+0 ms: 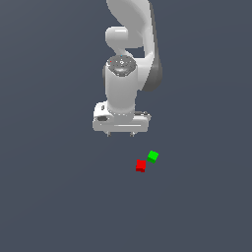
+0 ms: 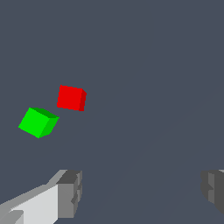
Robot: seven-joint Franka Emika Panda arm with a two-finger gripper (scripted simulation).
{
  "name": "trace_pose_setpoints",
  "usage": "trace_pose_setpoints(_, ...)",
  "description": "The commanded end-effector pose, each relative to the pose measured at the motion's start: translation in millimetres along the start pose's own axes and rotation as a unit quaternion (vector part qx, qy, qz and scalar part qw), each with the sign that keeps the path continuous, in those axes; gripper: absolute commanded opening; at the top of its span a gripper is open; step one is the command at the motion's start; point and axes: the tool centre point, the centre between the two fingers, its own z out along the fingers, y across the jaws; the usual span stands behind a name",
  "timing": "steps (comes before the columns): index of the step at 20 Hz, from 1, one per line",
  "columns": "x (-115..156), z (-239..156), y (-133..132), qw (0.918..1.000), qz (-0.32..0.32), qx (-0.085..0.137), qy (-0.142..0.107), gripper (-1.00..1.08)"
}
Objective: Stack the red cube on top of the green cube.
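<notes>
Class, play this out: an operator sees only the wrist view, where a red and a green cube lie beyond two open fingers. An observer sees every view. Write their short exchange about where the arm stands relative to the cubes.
Operator: I see both cubes ahead of my fingers. Is the gripper above them?
Observer: No. In the exterior view the gripper hangs off to the exterior view's left of the red cube and the green cube.
Operator: Which cube is nearer to it?
Observer: The red one; the green sits farther toward the exterior view's right.
Operator: Do they touch?
Observer: From outside their corners seem to meet; your view shows a small gap.
</notes>
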Motion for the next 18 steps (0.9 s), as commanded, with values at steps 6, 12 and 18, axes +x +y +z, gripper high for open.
trace_pose_setpoints(6, 3, 5, -5, 1.0, 0.004, 0.001, 0.0, 1.0)
trace_pose_setpoints(12, 14, 25, -24, 0.9998, 0.019, 0.005, -0.001, 1.0)
trace_pose_setpoints(18, 34, 56, -52, 0.999, 0.043, 0.011, -0.002, 1.0)
